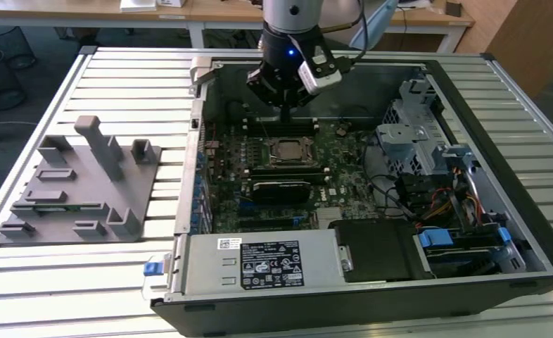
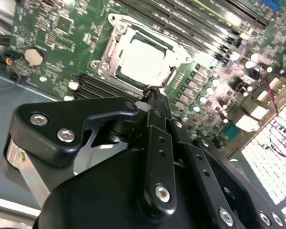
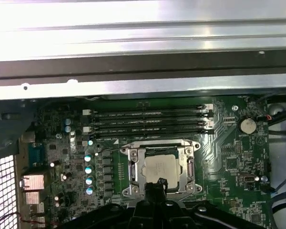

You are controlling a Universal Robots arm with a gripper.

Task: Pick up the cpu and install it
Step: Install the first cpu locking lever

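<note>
You see the cpu [image 1: 287, 151] sitting flat in its socket [image 1: 287, 163] on the green motherboard [image 1: 338, 165], inside the open computer case [image 1: 501, 134]. In the first wrist view the cpu [image 3: 158, 167] shows its pale silver top, with the metal socket frame [image 3: 133, 167] all around it. In the second wrist view the cpu [image 2: 145, 59] lies the same way.

Your gripper [image 1: 286, 107] hangs above the board, at about 12 o'clock from the cpu in the exterior view, over the black memory slots [image 1: 281, 129]. Its black tip [image 3: 157, 186] ends in the air, well above the board and clear of the cpu. The fingers [image 2: 155, 102] are pressed together with nothing between them.

The grey fixture tray [image 1: 79, 186] rests on the table [image 1: 70, 267], at 9 o'clock from the case.
</note>
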